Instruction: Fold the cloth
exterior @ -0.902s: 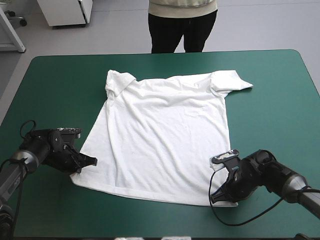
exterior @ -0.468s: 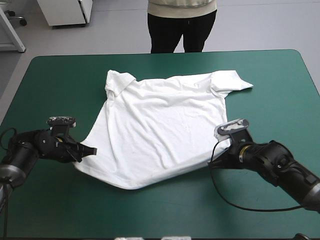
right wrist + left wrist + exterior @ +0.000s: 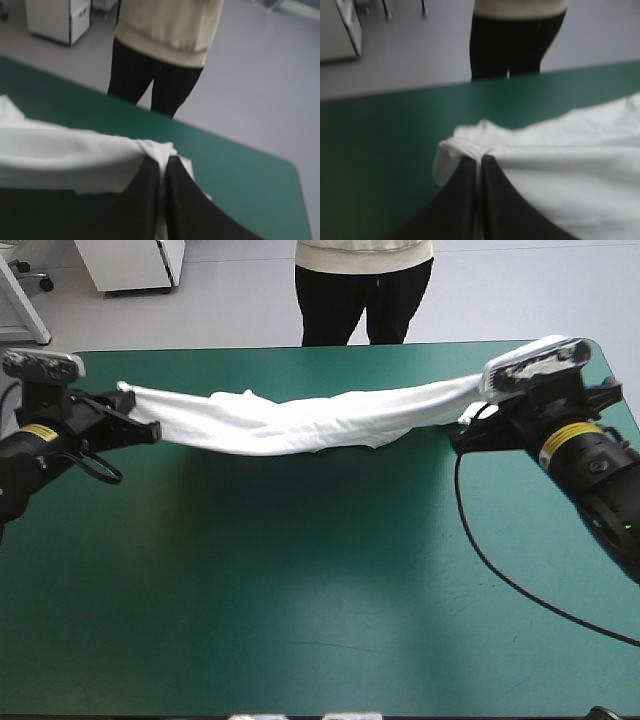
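Lifted since earlier, the T-shirt [image 3: 300, 420] hangs stretched over the far side of the counter [image 3: 300, 590] — left gripper [image 3: 150, 430] and right gripper [image 3: 460, 436] each pinched tight onto one end.

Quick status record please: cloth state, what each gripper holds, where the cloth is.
T-shirt: hanging spread open, strung between both grippers
Left gripper: fingers shut on one end
Right gripper: fingers shut on the other end
Position: over the far part of the table, middle sagging
Contact with table: cannot tell
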{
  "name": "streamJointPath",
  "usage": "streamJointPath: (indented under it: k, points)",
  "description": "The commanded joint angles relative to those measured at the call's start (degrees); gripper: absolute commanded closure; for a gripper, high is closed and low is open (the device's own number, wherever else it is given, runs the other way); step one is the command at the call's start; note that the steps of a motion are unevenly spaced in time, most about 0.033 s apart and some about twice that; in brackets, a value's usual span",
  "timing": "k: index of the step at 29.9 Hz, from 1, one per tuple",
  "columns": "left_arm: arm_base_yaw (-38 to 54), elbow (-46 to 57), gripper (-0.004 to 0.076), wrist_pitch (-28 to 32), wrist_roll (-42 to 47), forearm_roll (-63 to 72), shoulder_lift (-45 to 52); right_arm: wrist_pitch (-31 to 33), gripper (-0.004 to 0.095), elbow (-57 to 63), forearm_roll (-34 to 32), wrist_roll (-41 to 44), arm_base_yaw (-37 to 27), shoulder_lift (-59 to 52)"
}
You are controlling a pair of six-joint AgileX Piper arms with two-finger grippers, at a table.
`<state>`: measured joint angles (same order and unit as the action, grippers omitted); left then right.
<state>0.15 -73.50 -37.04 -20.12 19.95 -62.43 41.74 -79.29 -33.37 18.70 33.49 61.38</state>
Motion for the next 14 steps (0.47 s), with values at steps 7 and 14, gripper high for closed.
streamJointPath:
  k: [7,14]
  points:
    - [-0.1,-21.7,0.0733,12.0,-2.6,1.5,1.4,-11.3,0.0925,-21.8,-6.4,-6.8,-0.1,-1.4]
    - [-0.1,-36.1,0.0733,12.5,-5.2,1.5,1.3,-16.5,0.0926,-34.0,-2.5,-17.2,-0.1,-1.4]
